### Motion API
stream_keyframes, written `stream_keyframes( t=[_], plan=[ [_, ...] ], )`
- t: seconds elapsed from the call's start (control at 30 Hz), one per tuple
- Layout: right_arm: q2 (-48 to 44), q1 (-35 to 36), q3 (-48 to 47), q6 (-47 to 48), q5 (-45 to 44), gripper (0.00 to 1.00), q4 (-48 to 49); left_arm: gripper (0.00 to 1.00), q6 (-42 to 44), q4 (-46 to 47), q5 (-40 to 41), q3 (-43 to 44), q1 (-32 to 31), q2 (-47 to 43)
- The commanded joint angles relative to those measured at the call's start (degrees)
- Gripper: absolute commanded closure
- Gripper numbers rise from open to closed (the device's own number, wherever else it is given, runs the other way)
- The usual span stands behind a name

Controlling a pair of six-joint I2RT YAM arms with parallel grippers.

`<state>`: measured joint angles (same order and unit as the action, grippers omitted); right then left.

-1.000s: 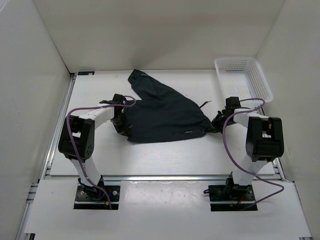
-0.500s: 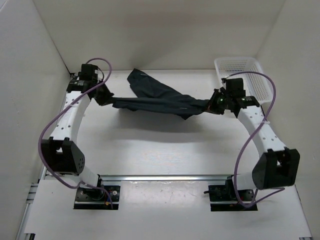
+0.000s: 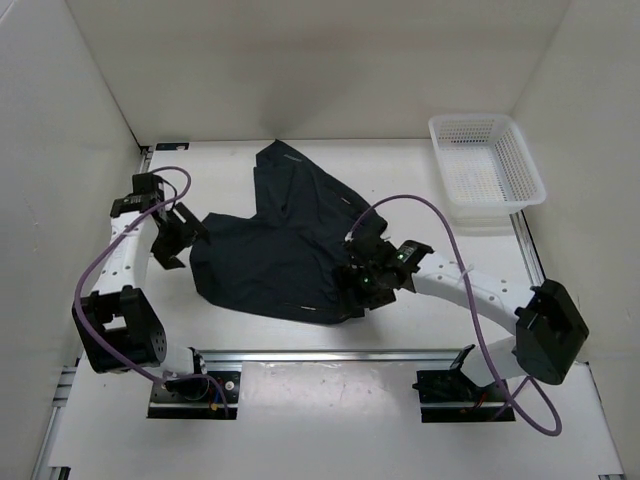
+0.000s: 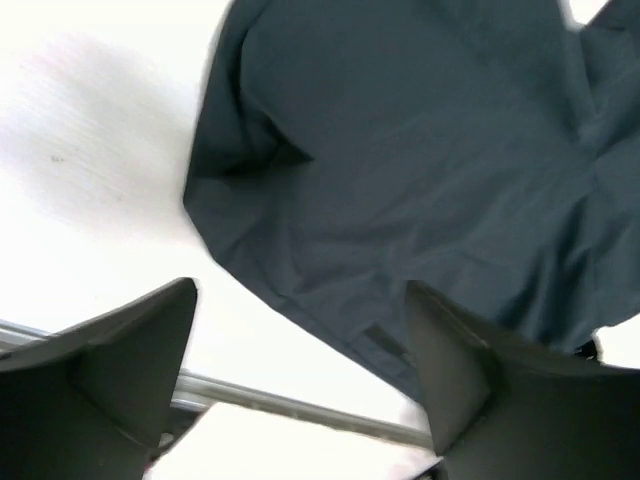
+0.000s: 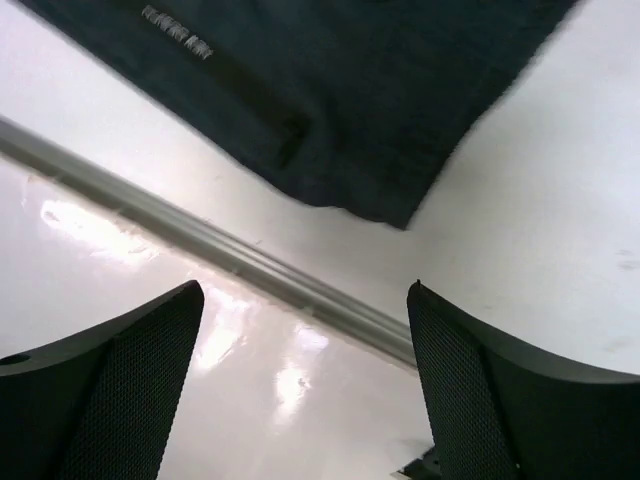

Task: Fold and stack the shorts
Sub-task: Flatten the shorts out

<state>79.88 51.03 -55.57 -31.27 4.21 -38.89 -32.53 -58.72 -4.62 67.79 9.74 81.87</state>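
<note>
The dark navy shorts (image 3: 290, 245) lie spread on the white table, one leg reaching toward the back wall and the waistband end near the front rail. My left gripper (image 3: 178, 240) hovers at the cloth's left edge, jaws open and empty. In the left wrist view the shorts (image 4: 420, 150) fill the upper part, beyond the left gripper (image 4: 300, 288). My right gripper (image 3: 368, 272) hangs open over the near right corner of the cloth. The right wrist view shows that corner of the shorts (image 5: 340, 100) beyond the empty right gripper (image 5: 305, 285).
A white mesh basket (image 3: 487, 165) stands at the back right corner. A metal rail (image 3: 330, 354) runs along the table's near edge, also seen as the rail (image 5: 200, 240) under the right gripper. White walls close in the left, back and right sides.
Both grippers were shut on the shorts, holding them stretched in the air. Now both are open, the shorts lie flat on the table, and both arms have moved nearer.
</note>
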Motion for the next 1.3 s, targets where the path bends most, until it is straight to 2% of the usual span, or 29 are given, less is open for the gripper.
stream_keyframes(
  t=[0.0, 0.03, 0.07, 0.13, 0.17, 0.2, 0.23, 0.33, 0.43, 0.73, 0.8, 0.87, 0.9, 1.0, 1.2, 1.23, 1.27],
  plan=[
    [-2.53, -6.33, -4.54, 1.38, -7.37, 0.15, -3.29, 0.00, 1.85, 0.63, 0.66, 5.41, 0.46, -3.12],
    [-3.23, -9.60, -5.07, 2.17, -7.37, 0.17, -3.29, 0.00, 1.86, 0.62, 0.67, 6.64, 0.46, -2.59],
    [-3.24, -16.68, -5.07, 2.17, -4.41, 0.21, -2.07, 0.00, 1.86, 0.01, 1.19, 9.00, 0.46, -2.59],
    [-1.84, -23.40, -5.68, 2.17, -0.45, 0.31, 0.38, 0.00, 1.86, 0.01, 2.95, 11.21, -1.20, -1.88],
    [-0.61, -28.04, -6.38, 2.17, 1.05, 0.33, 3.10, 0.00, 1.86, 0.01, 2.95, 12.09, -2.43, -0.49],
    [1.14, -29.56, -7.26, 2.17, 2.02, 0.33, 4.08, 0.00, 1.86, 0.01, 2.95, 13.32, -3.14, 0.13],
    [5.51, -30.71, -10.14, 2.17, 2.55, 0.33, 4.09, 0.00, 2.47, 0.01, 2.43, 13.94, -4.02, 0.83],
    [15.26, -32.65, -17.17, 2.78, 2.56, 0.21, 4.70, 0.02, 3.88, -0.52, 1.03, 15.18, -7.44, 4.08],
    [23.46, -33.26, -23.68, 3.49, 1.78, 0.15, 4.18, 0.02, 4.58, -1.05, 1.02, 15.18, -9.64, 5.15],
    [39.64, -33.89, -36.88, 6.30, -6.05, 0.17, 4.18, 0.02, 7.13, -1.05, 1.55, 12.10, -9.65, 4.62],
    [42.54, -33.89, -39.26, 6.31, -6.05, 0.25, 4.18, 0.02, 7.74, -1.05, 0.84, 11.49, -9.65, 4.62],
    [44.22, -33.89, -40.92, 7.18, -5.27, 0.42, 4.18, 0.02, 8.36, -1.05, 0.32, 10.97, -9.65, 4.62],
    [45.44, -33.89, -42.59, 7.18, -5.26, 0.67, 4.18, 0.02, 8.36, -1.05, 0.32, 10.96, -9.65, 4.62],
    [46.25, -34.50, -46.27, 6.66, -6.75, 1.00, 2.61, 0.02, 8.89, -1.05, 0.32, 10.96, -9.65, 5.76],
    [50.11, -38.10, -56.91, 4.72, -14.40, 1.00, -2.32, 0.02, 10.12, -1.05, -0.30, 14.20, -9.65, 8.57],
    [51.16, -38.71, -61.63, 5.25, -13.71, 0.93, -3.11, 0.02, 10.12, -1.57, -0.30, 14.82, -9.65, 9.10],
    [53.52, -38.72, -64.37, 5.95, -13.70, 0.73, -5.90, 0.02, 10.12, -1.57, -0.30, 15.52, -9.65, 10.67]
  ],
)
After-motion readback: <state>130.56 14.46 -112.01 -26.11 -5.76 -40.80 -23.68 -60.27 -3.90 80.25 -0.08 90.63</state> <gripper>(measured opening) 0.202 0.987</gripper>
